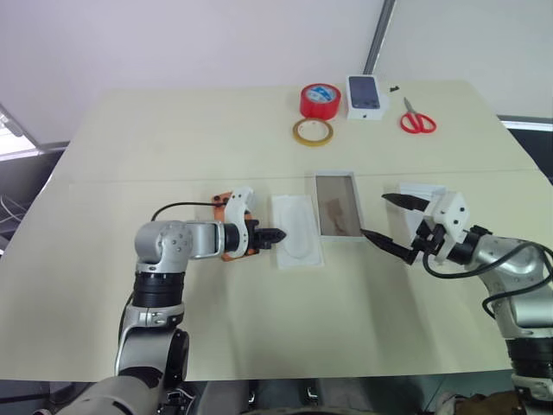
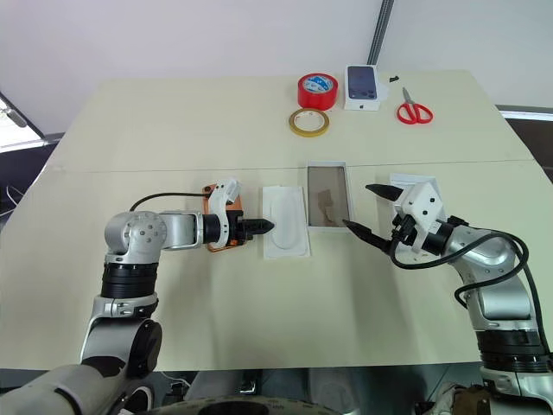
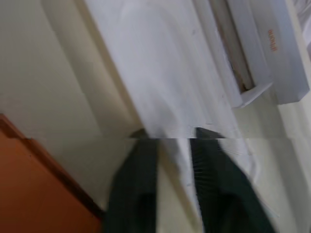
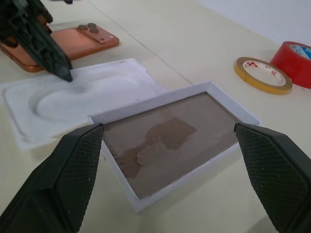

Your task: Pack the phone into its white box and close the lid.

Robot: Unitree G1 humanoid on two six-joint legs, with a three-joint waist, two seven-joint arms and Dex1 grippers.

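Beige table, tape and scissors at far edge. Left gripper pinched shut at insert edge, phone under wrist. Right gripper wide open, empty, beside box; lid behind. Looks like clearing insert first, phone still unpacked. Next: drag insert aside, grab phone.

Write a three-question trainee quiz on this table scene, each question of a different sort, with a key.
1. True or false: the orange rectangular smartphone already lies inside the shallow white rectangular tray with a brownish floor.
2. Which lies directly between that smartphone and that tray? A) the flat white moulded insert with an oval hollow B) red tape roll C) red-handled scissors
3. Fill in: the left gripper is ____ at the insert's edge, while the right gripper beside the tray is ____.

Key: 1 false, the tray is empty and the phone lies on the cream tabletop; 2 A; 3 shut, open.
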